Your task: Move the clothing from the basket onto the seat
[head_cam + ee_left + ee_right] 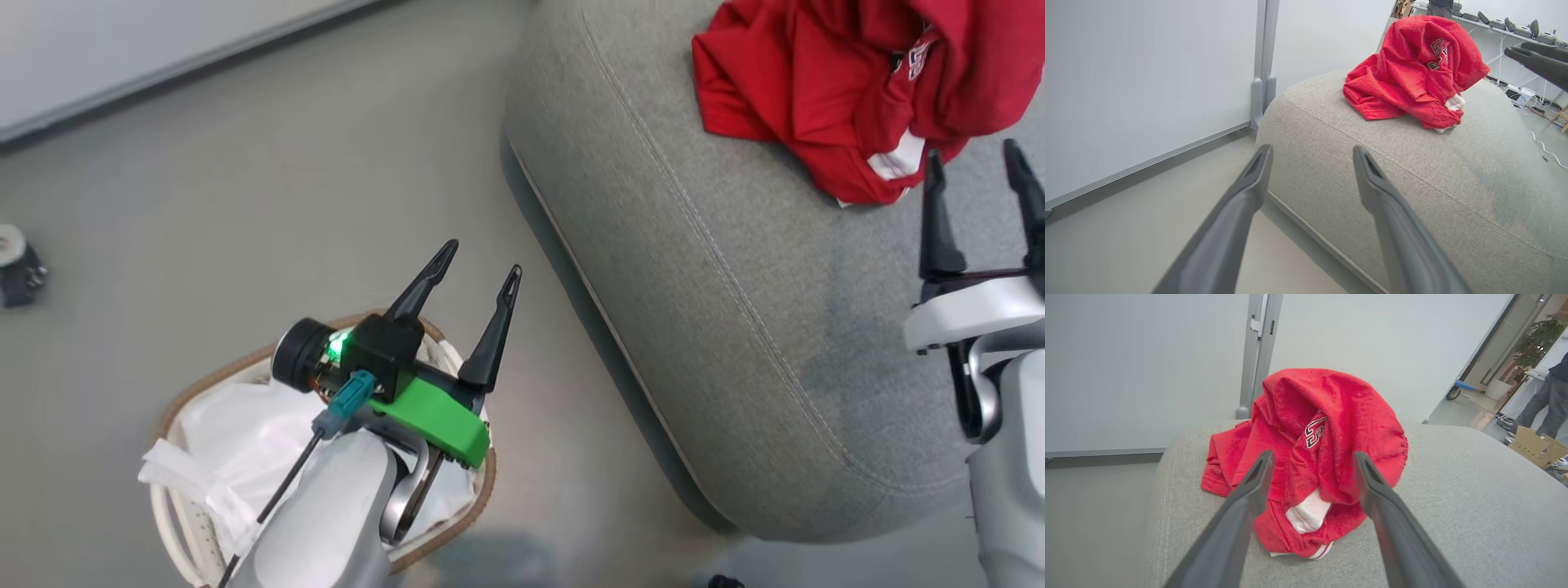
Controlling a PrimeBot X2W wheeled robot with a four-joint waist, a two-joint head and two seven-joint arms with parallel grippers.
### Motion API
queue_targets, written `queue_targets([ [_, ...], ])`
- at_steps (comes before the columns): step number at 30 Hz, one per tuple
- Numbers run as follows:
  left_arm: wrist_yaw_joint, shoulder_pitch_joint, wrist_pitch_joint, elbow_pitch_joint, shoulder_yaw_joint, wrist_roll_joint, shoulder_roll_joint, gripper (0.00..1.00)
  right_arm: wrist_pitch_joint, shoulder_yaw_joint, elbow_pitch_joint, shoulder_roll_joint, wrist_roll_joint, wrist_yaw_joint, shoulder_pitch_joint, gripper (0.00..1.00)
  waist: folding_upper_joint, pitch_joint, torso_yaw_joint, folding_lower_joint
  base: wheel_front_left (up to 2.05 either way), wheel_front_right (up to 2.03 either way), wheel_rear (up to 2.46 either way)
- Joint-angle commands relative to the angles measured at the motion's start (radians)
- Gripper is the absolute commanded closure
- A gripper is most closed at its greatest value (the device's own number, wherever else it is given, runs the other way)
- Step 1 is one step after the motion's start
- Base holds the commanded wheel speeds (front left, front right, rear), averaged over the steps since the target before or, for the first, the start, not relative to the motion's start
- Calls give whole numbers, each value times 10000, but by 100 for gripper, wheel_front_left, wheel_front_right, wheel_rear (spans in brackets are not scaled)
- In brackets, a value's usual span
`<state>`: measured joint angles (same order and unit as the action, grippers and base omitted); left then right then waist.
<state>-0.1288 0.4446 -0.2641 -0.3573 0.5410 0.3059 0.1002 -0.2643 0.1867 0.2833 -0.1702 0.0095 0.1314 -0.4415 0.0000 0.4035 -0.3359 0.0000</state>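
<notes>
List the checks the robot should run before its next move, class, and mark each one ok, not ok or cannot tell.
1. Bright red fabric garments lie on the grey upholstered seat cushion: ok.
2. Garments sit well in from the cushion's edge: ok.
3. Right tool open, gripping nothing: ok.
4. Left tool open and empty, above the white plastic basket with brown woven rim: ok.
5. No red clothing left in the basket: cannot tell; the white liner sheet shows, but the left arm hides part of the inside.
</notes>
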Motion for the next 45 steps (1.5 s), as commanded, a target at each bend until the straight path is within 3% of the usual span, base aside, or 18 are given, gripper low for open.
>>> queue_targets([
  [1,-29,-277,-3,55,-105,-54,-85,0,-3,-125,-97,28,61,-14,213,0,0,-929,642,0,0,0,0],
  [11,-31,-1337,-2,117,-1141,-154,-362,0,-3,-973,39,525,360,-14,649,0,0,-1954,1524,0,0,0,0],
  [21,145,-2228,-3,-436,-3141,-493,-448,0,-3,-1889,466,895,385,-14,1212,0,0,-2454,2595,0,0,0,0],
  [31,482,-3046,-2,-490,-4890,-1022,-487,0,-3,-2156,657,1131,291,-14,1614,0,0,-2758,3412,0,0,0,0],
  [38,598,-3613,-3,-496,-5267,-900,-491,0,-3,-2144,745,1174,543,-14,2063,0,0,-3143,3558,0,0,0,0],
  [45,428,-4218,-3,-568,-5306,-572,-489,0,-3,-2212,765,1169,658,-14,2664,0,0,-3537,3478,0,0,0,0],
])
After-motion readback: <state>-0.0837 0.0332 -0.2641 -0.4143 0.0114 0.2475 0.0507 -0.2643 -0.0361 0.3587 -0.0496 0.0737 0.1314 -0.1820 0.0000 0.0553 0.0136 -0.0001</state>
